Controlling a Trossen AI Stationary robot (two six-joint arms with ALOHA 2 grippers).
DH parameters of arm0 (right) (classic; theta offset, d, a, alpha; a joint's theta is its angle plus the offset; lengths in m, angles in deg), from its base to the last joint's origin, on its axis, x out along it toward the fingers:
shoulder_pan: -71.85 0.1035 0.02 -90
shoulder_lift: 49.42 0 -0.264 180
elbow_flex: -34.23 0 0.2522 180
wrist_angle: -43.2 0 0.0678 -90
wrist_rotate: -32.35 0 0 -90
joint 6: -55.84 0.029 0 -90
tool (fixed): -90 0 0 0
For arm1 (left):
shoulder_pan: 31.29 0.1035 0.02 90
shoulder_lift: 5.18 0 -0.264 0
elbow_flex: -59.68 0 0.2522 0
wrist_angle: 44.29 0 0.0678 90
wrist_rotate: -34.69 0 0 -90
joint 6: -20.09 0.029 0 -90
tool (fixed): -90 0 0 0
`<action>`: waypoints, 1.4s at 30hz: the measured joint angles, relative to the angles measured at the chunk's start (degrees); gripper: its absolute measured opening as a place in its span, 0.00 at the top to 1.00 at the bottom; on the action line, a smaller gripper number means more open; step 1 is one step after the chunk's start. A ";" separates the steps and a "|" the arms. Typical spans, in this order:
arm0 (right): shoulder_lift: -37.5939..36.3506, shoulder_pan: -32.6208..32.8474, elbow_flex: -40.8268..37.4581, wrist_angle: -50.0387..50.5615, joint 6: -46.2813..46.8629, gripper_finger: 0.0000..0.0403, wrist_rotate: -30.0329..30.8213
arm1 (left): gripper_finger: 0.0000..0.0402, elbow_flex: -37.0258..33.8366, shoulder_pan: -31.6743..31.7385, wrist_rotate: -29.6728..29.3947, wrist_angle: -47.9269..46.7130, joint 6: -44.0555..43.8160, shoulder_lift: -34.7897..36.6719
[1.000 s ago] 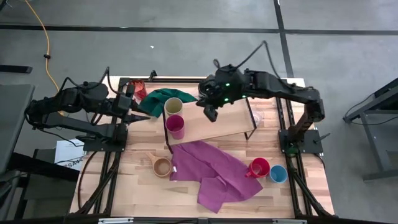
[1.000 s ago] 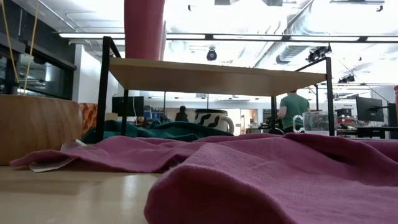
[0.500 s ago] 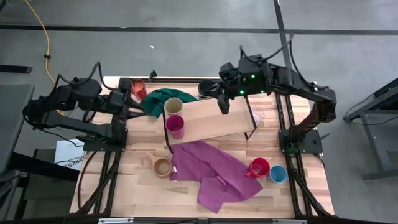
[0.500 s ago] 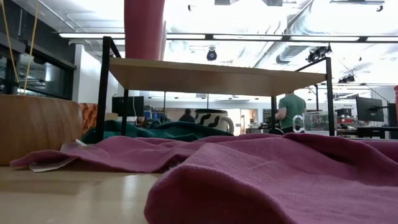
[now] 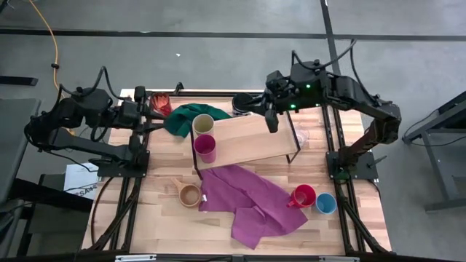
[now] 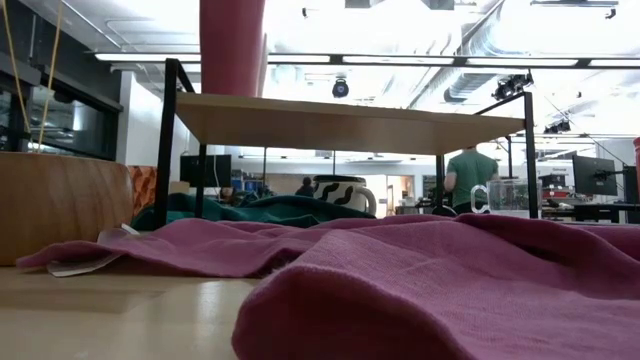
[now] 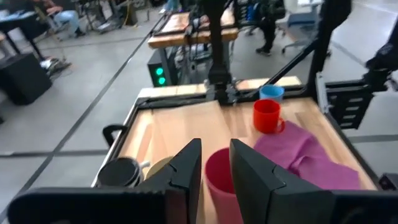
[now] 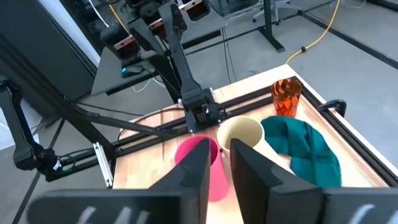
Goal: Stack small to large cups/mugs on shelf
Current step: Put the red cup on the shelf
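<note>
2 cups (image 5: 203, 124) stood on the shelf (image 5: 251, 142) — both hands, left (image 5: 150, 121) and right (image 5: 272, 125), slightly parted, empty. Next: fetch another cup, probably the striped mug (image 6: 342, 191).

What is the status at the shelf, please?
Both hands empty, left hand beside shelf, right hand above it. Cream cup and magenta cup shelved. Purple cloth lies below.

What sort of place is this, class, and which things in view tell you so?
Probably a robotics lab or workshop: a second bench rig stands beyond the table, exposed ducts run overhead, and a yellow cable trails over the bare concrete floor.
</note>
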 joint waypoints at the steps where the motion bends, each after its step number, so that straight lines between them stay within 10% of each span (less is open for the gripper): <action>1: -0.46 -0.01 0.00 0.42 -0.06 0.84 0.05 | 0.82 0.00 0.00 -0.70 -0.38 -0.18 -0.04; 26: -6.30 -0.49 0.00 15.78 -4.50 0.81 17.47 | 0.82 -0.03 0.02 -24.18 -12.14 -13.90 -6.20; 42: 4.94 -13.88 0.00 10.00 -6.42 0.81 13.27 | 0.82 -0.07 0.11 -34.26 -13.01 -14.14 -6.08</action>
